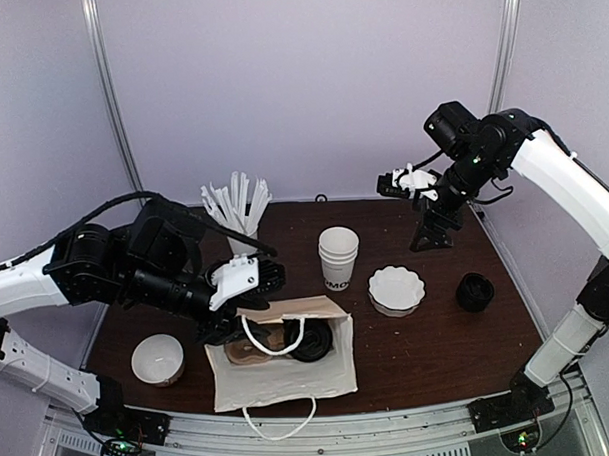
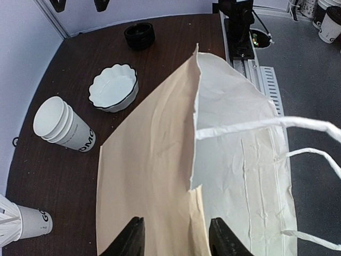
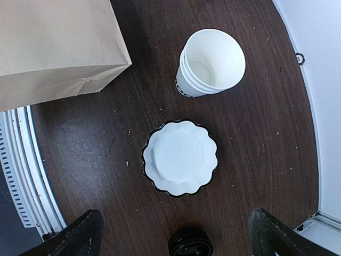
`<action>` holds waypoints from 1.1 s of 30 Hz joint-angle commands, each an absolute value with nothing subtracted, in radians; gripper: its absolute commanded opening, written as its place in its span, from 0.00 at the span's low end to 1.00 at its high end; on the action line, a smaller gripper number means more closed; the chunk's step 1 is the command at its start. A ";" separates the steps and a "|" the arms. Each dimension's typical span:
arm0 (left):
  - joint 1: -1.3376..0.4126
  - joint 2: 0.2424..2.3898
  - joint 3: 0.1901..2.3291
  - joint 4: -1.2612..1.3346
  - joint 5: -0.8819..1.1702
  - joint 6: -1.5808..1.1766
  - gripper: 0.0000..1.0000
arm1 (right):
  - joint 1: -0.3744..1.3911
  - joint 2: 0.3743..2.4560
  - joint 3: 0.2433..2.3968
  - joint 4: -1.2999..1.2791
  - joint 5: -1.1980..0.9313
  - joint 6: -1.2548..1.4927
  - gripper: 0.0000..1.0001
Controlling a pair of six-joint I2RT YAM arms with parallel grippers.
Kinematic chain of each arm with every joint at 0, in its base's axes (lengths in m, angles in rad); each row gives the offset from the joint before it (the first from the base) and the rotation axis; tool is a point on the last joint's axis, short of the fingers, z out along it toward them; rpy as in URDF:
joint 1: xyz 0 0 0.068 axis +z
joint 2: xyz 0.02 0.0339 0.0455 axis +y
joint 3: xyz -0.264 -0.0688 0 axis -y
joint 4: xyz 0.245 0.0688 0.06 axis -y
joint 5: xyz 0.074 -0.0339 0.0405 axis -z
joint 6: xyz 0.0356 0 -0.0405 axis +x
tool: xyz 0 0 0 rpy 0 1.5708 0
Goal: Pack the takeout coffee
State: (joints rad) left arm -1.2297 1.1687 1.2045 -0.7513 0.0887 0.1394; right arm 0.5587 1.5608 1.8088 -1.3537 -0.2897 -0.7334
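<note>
Left end effector (image 2: 178, 236) parted, one paper bag (image 2: 149, 160)

The paper bag (image 1: 285, 379) hides part of what lies in it in the top view. A dark round shape (image 1: 310, 340) and a brown item show at its mouth, too shadowed to name. The left wrist view shows only the tips of the left jaws at the bottom edge, the bag handles (image 2: 298, 124) run off the right edge, and the utensil cup (image 2: 33, 224) is cut at the corner. In the right wrist view the bottom edge cuts the black lids (image 3: 191, 246).
</note>
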 commanded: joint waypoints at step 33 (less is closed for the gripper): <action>-0.926 1.363 1.563 -0.764 -0.142 0.275 0.74 | 0.532 1.473 1.727 -1.327 -0.305 -0.721 0.99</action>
